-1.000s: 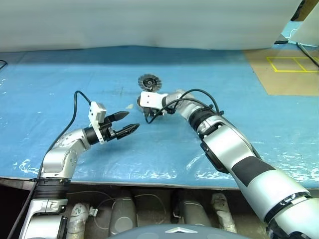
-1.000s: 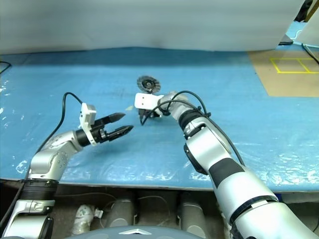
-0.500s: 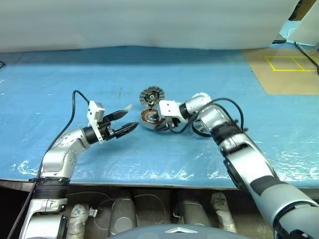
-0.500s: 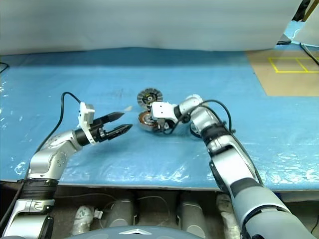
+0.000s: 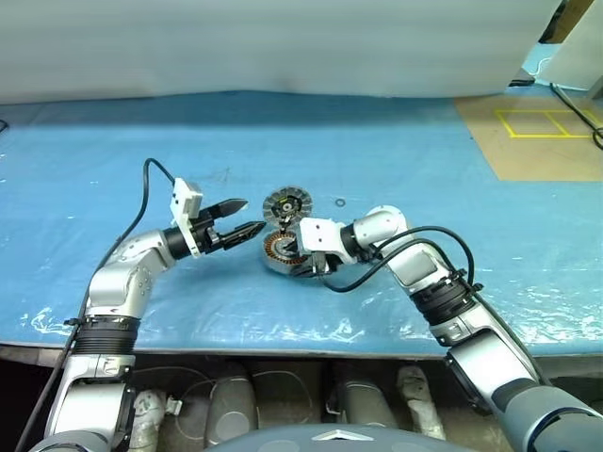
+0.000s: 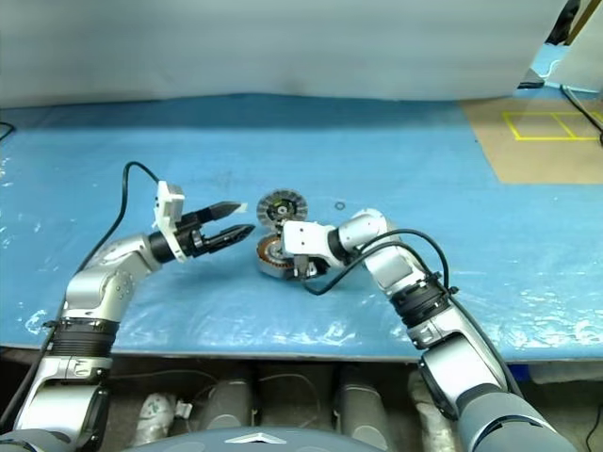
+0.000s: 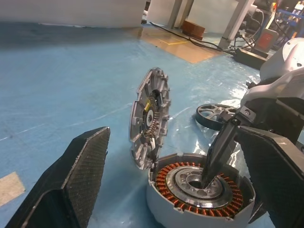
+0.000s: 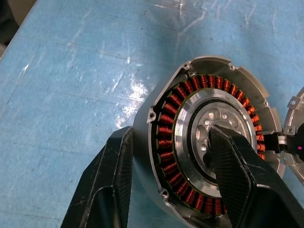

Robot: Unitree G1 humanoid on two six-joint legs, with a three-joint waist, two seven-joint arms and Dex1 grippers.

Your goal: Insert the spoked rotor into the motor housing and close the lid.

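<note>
Nearest the robot, the right pincer [image 8: 166, 190] grips the motor housing [image 8: 209, 137] by its wall: one black finger sits down in the dark central bore, the other presses the outer silver shell, so the ring of copper windings lies between them. The housing rests on the blue-covered bench [image 5: 113, 160], open face up, in front of the robot's middle. Just to its left the left pincer [image 5: 243, 229] hovers level above the bench with its jaws spread wide and holding nothing, tips aimed toward the housing. Just beyond the housing, touching or nearly touching its far rim, a round finned metal disc [image 7: 151, 124] stands tilted on edge; it looks like the lid rather than the rotor, though I cannot be sure. Behind it in the left wrist view a flat spoked wheel [image 7: 216, 114] lies on the bench, probably the spoked rotor. Farther back lies a tiny thin ring [image 5: 339, 201]. The housing looks heavy, rigid and smooth-sided, so it could slip or swivel in a two-finger hold; the windings are delicate and should not be squeezed. The rotor is likely stiff and thin, best taken by its rim or a spoke, kept level.
</note>
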